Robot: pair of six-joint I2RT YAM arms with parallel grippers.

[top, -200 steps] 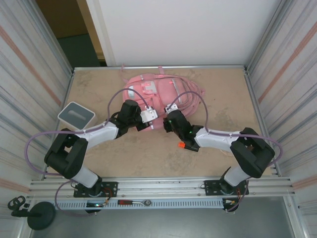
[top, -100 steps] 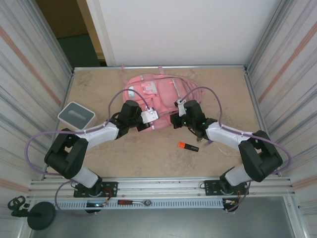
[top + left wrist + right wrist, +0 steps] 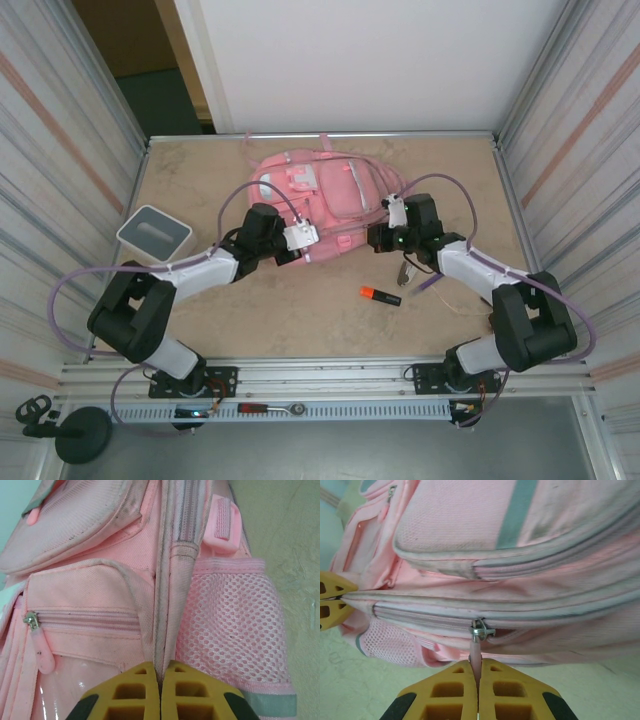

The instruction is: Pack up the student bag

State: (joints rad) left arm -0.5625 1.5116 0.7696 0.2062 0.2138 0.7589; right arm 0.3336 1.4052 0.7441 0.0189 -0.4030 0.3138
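Observation:
The pink student bag (image 3: 318, 195) lies flat at the back middle of the table. My left gripper (image 3: 308, 252) is at the bag's near left edge, shut on a fabric seam (image 3: 162, 630) beside the mesh side pocket (image 3: 230, 615); the yellow fingertips (image 3: 135, 680) pinch the seam. My right gripper (image 3: 376, 238) is at the bag's right side. In the right wrist view it (image 3: 478, 669) is shut on the pink zipper pull (image 3: 475, 652), which hangs from a metal slider (image 3: 481, 629) on a long zipper. The left gripper's fingers (image 3: 329, 605) show at that view's left edge.
An orange highlighter (image 3: 380, 295) lies on the table in front of the bag, near my right forearm. A grey and white box (image 3: 154, 232) sits at the left edge. Metal walls close in the left and right sides, and a white wall the back.
My right gripper has swung right along the bag's near edge, and has shut on the zipper pull. The left gripper has stayed put.

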